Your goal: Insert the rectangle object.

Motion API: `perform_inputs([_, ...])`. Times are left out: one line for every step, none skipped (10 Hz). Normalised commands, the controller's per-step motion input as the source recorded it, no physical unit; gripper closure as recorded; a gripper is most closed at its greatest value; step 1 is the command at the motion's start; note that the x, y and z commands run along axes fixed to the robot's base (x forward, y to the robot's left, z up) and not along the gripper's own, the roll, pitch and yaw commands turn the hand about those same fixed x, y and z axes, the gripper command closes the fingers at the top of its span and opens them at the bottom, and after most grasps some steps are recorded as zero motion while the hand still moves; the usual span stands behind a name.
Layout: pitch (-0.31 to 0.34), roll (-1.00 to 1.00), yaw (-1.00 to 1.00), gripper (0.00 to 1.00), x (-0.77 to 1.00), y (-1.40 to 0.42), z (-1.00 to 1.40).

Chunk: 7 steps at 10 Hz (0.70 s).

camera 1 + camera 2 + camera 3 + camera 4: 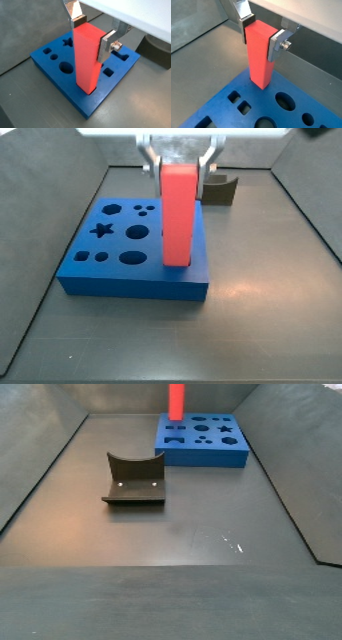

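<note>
While the gripper (90, 34) pinches the upper end of the rectangle object (89, 57) between its silver fingers (278, 44), the red bar stands upright, its lower end at the blue block (127, 248), near one edge.

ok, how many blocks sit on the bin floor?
2: blue holed block by one wall, small dark grey notched block apart from it. Claw above the blue one grips the upright red-pink bar.

Both wrist views look steeply down at close range past the gripper (90, 35) onto the blue block (60, 80). A side view faces the block (120, 253) from nearby; the far side view sees the block (207, 439) beyond the fixture (134, 481).
</note>
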Motion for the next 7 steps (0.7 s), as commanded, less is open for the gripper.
perform_inputs([0.000, -0.06, 0.00, 1.00, -0.09, 0.00, -0.30])
perform_inputs([0.000, -0.09, -0.04, 1.00, 0.10, 0.00, -0.60])
perform_inputs([0.000, -0.03, -0.07, 1.00, 0.51, 0.00, -0.82])
perform_inputs([0.000, 0.02, 0.00, 1.00, 0.66, -0.20, -0.67])
perform_inputs([0.124, 0.08, 0.01, 1.00, 0.85, -0.21, -0.42])
perform_inputs([0.091, 0.03, 0.00, 1.00, 0.53, 0.00, -0.21])
perform_inputs([-0.050, -0.05, 0.00, 1.00, 0.00, 0.01, 0.00])
